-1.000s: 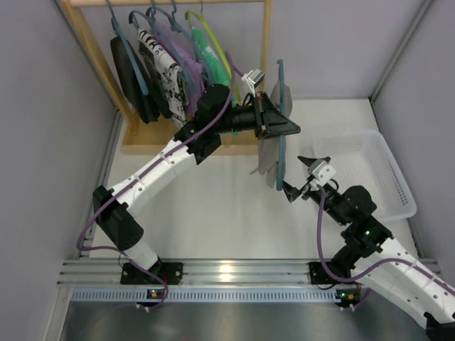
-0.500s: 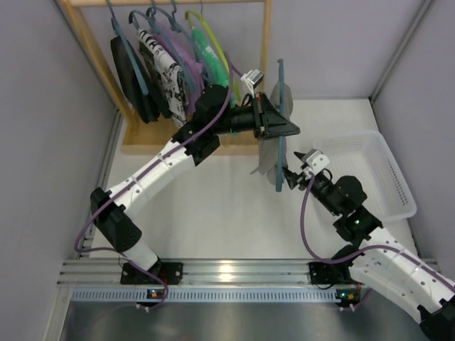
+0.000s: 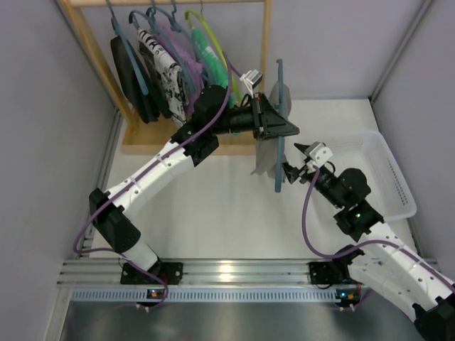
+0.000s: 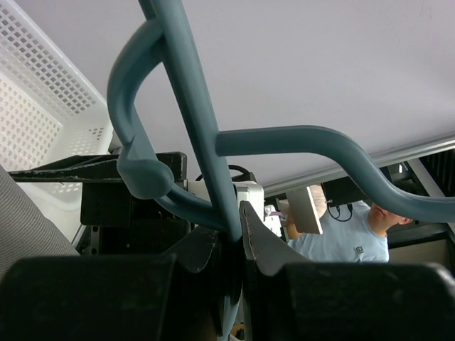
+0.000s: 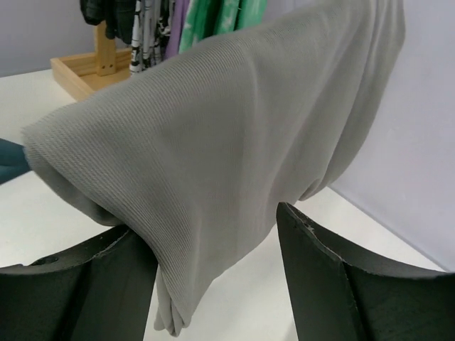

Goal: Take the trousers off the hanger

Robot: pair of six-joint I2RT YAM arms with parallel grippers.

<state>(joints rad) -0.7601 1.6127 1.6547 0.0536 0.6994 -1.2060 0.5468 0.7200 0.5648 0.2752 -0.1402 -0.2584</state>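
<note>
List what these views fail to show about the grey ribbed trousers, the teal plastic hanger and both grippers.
Top external: teal hanger is edge-on, so how the grey trousers drape over it is hidden.
Left wrist: the left gripper blocks most of the trousers.
Right wrist: fabric filling the right gripper covers nearly all the hanger.

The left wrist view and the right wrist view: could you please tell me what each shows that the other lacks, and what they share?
Only the left wrist view: the left gripper shut on the neck of the teal hanger, the white basket and a person in a pale blue shirt. Only the right wrist view: a hanging fold of cloth between the right gripper's open fingers, and the wooden rack with other clothes. Both: the right gripper, and the grey trousers, only a corner of them in the left wrist view.
</note>
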